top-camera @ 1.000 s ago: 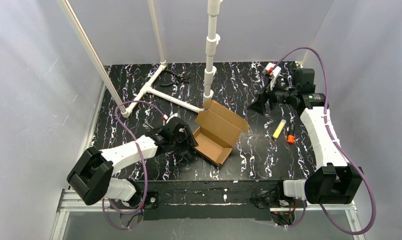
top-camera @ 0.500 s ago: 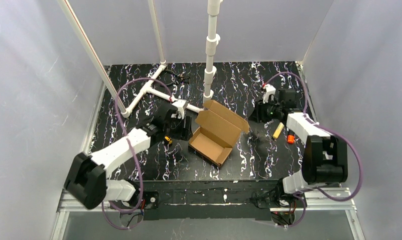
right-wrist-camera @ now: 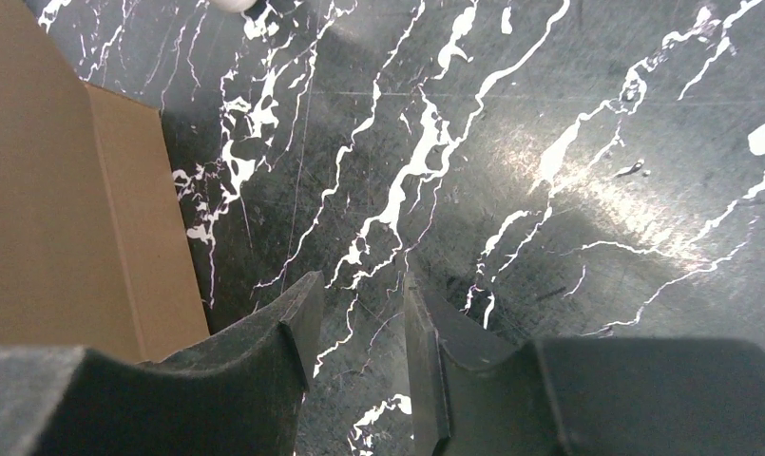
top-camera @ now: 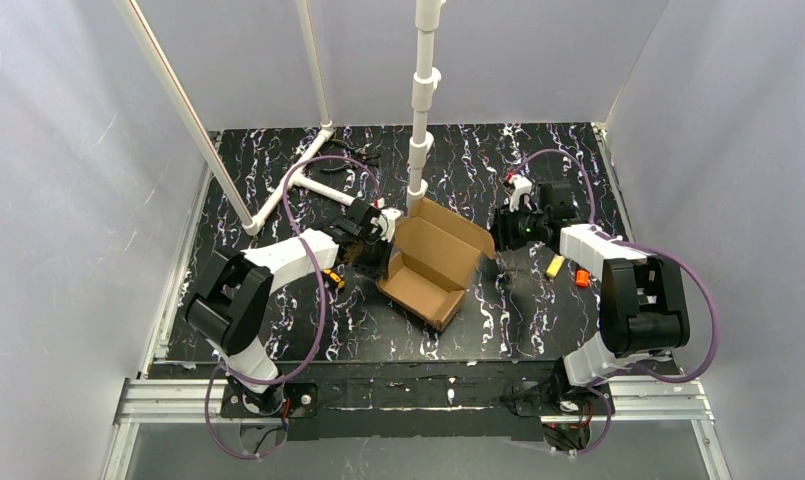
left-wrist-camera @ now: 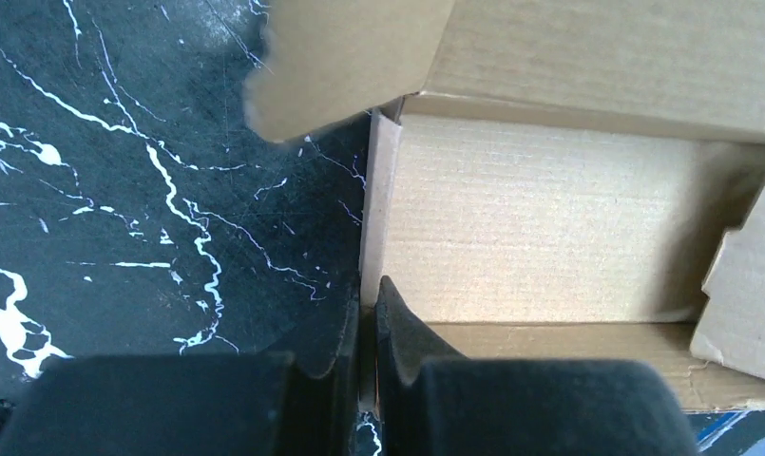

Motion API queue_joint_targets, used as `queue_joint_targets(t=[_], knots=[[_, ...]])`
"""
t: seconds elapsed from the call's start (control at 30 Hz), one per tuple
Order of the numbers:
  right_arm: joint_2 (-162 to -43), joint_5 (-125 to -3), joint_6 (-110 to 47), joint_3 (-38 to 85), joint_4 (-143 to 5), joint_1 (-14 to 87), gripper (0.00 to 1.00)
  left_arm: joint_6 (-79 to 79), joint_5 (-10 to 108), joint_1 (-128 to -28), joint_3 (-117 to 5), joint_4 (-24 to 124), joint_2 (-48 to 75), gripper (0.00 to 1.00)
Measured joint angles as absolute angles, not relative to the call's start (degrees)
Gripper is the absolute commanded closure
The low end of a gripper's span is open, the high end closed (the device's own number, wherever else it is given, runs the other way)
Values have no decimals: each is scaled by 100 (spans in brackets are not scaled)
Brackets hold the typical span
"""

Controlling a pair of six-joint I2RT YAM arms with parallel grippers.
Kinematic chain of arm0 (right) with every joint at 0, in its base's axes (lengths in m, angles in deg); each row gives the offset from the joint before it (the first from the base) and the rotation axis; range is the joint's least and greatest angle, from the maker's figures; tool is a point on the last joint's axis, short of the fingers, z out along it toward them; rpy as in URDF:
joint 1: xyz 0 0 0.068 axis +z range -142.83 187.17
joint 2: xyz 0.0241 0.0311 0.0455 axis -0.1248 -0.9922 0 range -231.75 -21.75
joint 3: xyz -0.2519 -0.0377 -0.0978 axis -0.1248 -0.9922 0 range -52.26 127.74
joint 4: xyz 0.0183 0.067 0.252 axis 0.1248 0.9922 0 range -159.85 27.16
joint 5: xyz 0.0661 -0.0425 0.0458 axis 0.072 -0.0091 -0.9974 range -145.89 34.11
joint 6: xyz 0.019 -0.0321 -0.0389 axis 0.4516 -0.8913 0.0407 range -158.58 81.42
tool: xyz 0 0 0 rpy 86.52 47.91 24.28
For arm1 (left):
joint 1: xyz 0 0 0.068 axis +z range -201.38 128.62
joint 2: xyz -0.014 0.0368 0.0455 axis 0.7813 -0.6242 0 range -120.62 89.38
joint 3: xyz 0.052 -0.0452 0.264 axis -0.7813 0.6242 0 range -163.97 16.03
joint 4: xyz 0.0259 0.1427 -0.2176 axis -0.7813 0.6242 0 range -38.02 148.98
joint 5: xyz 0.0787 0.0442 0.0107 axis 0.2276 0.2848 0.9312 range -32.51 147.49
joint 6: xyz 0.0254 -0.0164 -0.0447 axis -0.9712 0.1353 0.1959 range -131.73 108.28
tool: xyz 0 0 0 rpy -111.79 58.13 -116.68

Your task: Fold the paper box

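One left hand (left-wrist-camera: 366, 296) pinches paper box (left-wrist-camera: 549, 218).

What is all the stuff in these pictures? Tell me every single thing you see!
paper box: one, brown, open, in the middle of the table.
table: one, black with white veins, under everything.
pipes: several, white, standing and lying at the far left and far middle.
yellow thing: one, yellow, right of the box; too small to name.
orange thing: one, orange, just right of the yellow thing.
black tool: one, black, far side by the pipes.
yellow-and-black bit: one, left of the box.
left gripper: one, black, pinching the box wall nearest it.
right gripper: one, black, open, over the table beside the box.
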State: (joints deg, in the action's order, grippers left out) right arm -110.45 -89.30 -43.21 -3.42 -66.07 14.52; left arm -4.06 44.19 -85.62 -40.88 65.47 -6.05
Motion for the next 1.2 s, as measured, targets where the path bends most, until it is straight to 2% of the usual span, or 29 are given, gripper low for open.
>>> queue_joint_targets(t=[0.1,0.13,0.17,0.27,0.43,0.5,0.53,0.57,0.6,0.67,0.7,0.73,0.8,0.93,1.03,1.2], knots=[[-11130,-8952,-4303,-342,-6603,1494,56,-415,4467,-8579,-4081,6462,-605,100],[-11148,-8963,-4286,-342,-6605,1533,56,-411,4541,-8614,-4073,6420,-605,96],[-11159,-8980,-4275,-342,-6616,1566,56,-406,4611,-8638,-4068,6403,-605,85],[-11240,-9065,-4203,-342,-6680,1704,55,-363,4887,-8726,-4062,6390,-577,60],[-11410,-9103,-4080,-452,-6828,1916,55,-159,5438,-8850,-3863,6416,83,34],[-11423,-9103,-3980,-576,-6927,1994,55,-28,5660,-8879,-3710,6429,693,19],[-11428,-9096,-3888,-657,-7018,2034,55,114,5798,-8892,-3576,6425,1158,14],[-11436,-9096,-3807,-716,-7108,2064,55,238,5890,-8898,-3447,6410,1561,18],[-11441,-9085,-3702,-768,-7187,2091,56,477,6006,-8898,-3240,6316,2039,35],[-11447,-9061,-3512,-871,-7410,2141,59,1067,6124,-8879,-2647,6110,3077,80],[-11447,-9037,-3385,-930,-7530,2178,61,1384,6133,-8863,-2361,6034,3453,96],[-11447,-9004,-3258,-985,-7668,2224,63,1727,6115,-8844,-1948,5863,3886,100],[-11458,-8915,-3090,-1024,-7814,2307,69,2511,5945,-8820,-1152,5527,4332,100],[-11552,-8720,-2858,-1026,-8083,2600,81,3799,5494,-8892,-121,5070,3637,100],[-11600,-8615,-2778,-1026,-8129,2803,86,4402,5295,-9080,-138,4825,2767,100],[-11603,-8473,-2819,-1026,-8164,3133,92,4894,5241,-9320,-1002,4471,1493,100]])
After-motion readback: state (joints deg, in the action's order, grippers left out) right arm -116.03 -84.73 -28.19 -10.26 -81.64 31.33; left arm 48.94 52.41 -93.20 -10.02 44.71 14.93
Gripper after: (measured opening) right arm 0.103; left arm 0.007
